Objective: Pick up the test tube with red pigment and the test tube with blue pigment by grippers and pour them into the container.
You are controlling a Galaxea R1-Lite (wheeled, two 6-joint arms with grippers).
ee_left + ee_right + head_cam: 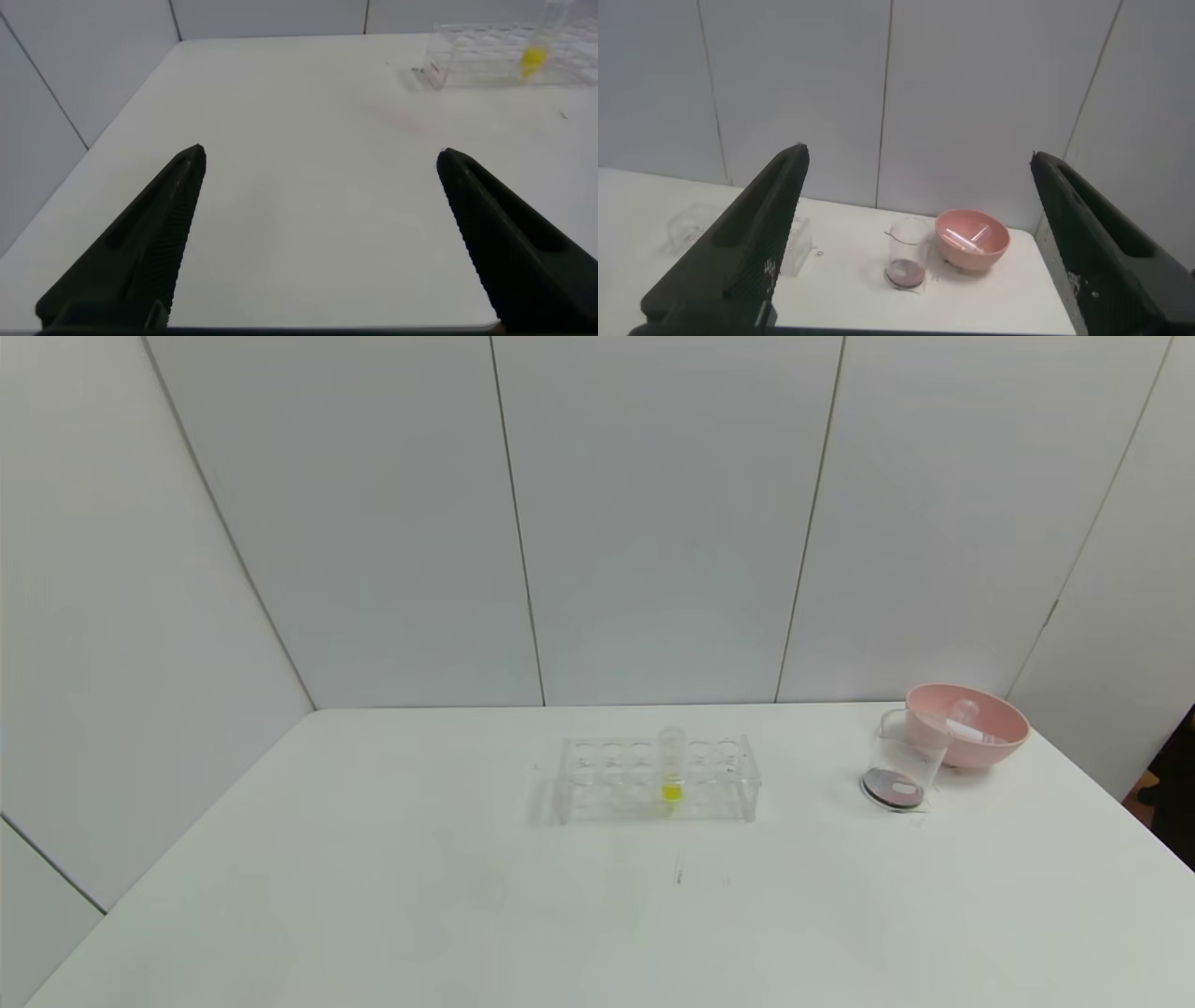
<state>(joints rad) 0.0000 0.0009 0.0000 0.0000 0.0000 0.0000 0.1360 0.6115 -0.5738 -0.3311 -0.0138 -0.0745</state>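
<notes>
1. Head view: only a yellow-pigment tube (672,765) is being held in the rack (653,779); two emptied tubes (971,728) appear to be lying in the pink bowl (971,726), and dark liquid in the container (904,763) just beside it.
2. Left wrist view: the left gripper (322,238) is being held wide open, empty, above the table (299,140); the yellow tube could be wrongly grabbed.
3. Right wrist view: the right gripper (920,238) is being held spread, empty, well back; the container risks being knocked.

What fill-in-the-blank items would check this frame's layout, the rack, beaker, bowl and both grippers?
1. The only tube standing in the tube rack holds ____ pigment.
2. The container stands just left of the ____ bowl.
3. The left gripper and right gripper both have ____ jaws, holding nothing.

Missing words: yellow; pink; open
</notes>
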